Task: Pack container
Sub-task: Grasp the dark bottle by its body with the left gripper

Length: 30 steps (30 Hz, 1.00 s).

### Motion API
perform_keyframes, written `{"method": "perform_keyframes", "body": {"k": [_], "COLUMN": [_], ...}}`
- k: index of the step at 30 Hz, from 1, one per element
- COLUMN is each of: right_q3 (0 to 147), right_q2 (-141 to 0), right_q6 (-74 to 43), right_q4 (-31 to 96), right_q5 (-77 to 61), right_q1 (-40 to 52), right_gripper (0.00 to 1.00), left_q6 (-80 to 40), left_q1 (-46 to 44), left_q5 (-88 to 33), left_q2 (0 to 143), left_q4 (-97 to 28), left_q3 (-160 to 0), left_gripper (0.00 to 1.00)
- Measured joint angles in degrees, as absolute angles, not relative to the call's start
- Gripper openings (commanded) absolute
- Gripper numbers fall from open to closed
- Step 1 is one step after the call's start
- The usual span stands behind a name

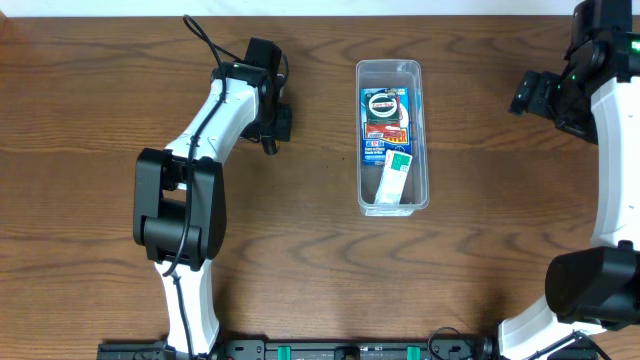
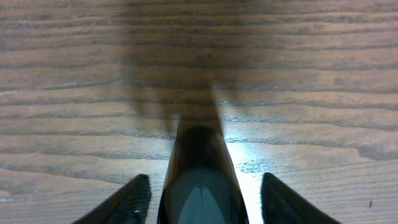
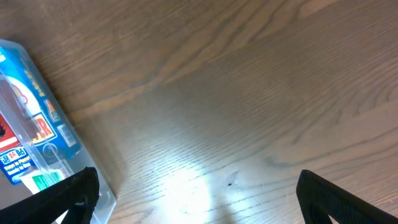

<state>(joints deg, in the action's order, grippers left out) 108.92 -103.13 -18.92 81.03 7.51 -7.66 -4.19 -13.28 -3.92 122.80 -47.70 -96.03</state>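
Just one container (image 1: 390, 72) — two packets (image 1: 385, 115)

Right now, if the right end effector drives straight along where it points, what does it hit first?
Most likely the bare table: only wood lies ahead of the open right end effector. The container sits at the wrist view's left edge, off that line, though depth is unclear.

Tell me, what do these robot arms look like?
Both have white rounded shells with black joints. The left arm carries a black cable; the right arm shows a small green light. Their fingers are black, tapered.
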Motion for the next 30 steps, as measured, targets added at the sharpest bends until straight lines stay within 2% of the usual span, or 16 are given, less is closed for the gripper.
{"method": "perform_keyframes", "body": {"k": [8,15,30], "right_q3": [108.9,108.9,108.9], "right_q2": [-103.1,-103.1,-103.1], "right_q6": [-18.9,-18.9,-18.9], "right_q4": [81.0,81.0,81.0], "right_q5": [7.5,7.5,7.5], "right_q1": [-7.7,-7.7,-7.7], "right_gripper": [0.99,0.99,0.99], "left_q6": [-4.1,-4.1,-4.4], "left_q1": [-13.3,-13.3,-13.3], "left_q5": [-3.9,-3.9,-3.9], "left_q2": [122.8,121.9,117.0], "left_q4": [-47.9,-48.8,-51.5], "left_q3": [-96.0,-96.0,-96.0], "left_gripper": [0.47,0.31,0.33]}}
